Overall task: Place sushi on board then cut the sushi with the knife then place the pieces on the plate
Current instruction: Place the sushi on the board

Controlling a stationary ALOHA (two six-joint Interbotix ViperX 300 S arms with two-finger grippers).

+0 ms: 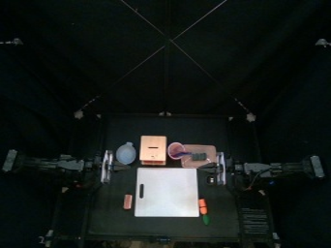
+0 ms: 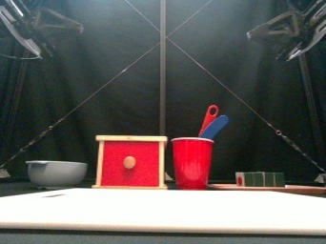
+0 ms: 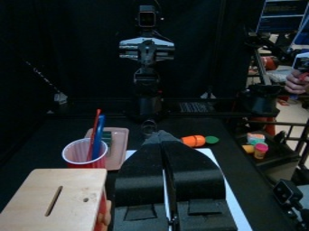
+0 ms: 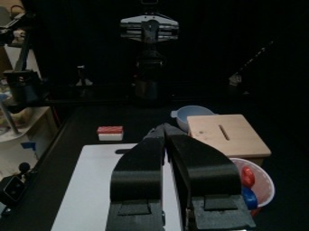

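Behind the white cutting board [image 1: 168, 192], the sushi roll [image 2: 261, 178] sits on the pink tray [image 1: 200, 161], just right of the red cup [image 2: 193, 162] that holds both knives [image 2: 212, 122]. The left gripper [image 3: 157, 137] and right gripper [image 4: 165, 133] hang high at either side, jaws clenched on nothing, well apart from the sushi.

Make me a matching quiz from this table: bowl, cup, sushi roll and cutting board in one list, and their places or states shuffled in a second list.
Things:
1 bowl
2 cup
3 sushi roll
4 cutting board

Places or states:
A on the pink tray
B holds two knives
C left of the wooden box
D lying flat, nothing on it

Pairs: 1-C, 2-B, 3-A, 4-D
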